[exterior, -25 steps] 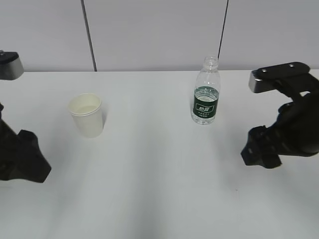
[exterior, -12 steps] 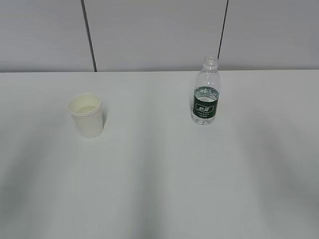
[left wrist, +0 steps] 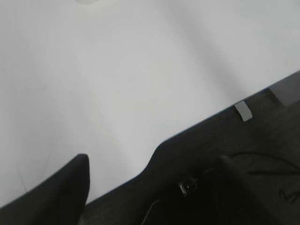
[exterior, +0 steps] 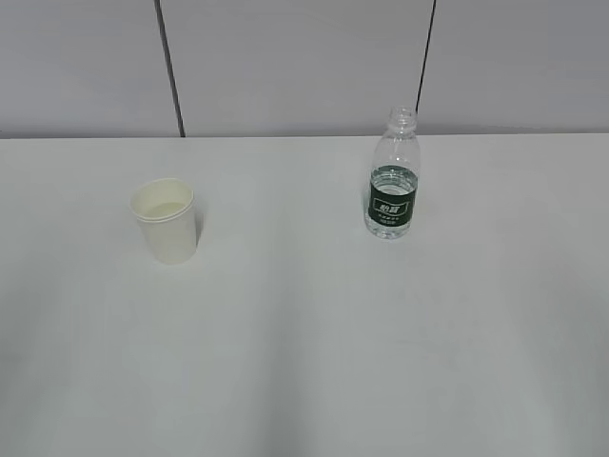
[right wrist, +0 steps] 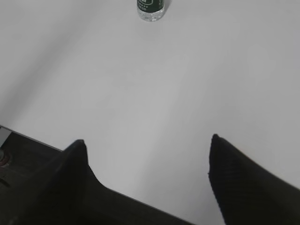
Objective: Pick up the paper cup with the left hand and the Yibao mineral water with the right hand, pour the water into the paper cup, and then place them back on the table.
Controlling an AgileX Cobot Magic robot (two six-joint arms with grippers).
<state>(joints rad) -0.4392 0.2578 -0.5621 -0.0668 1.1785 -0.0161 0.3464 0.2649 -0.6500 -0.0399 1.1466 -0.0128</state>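
The cup is standing upright on the table, the bottle upright well to its right, nothing touching either. The right gripper is hanging spread and empty, well short of the bottle; the left gripper is empty, its spread unclear.

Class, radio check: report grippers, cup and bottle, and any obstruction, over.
Both jaws open, empty, back by the table edge. Paper cup and water bottle upright, apart, untouched. Nothing between them.
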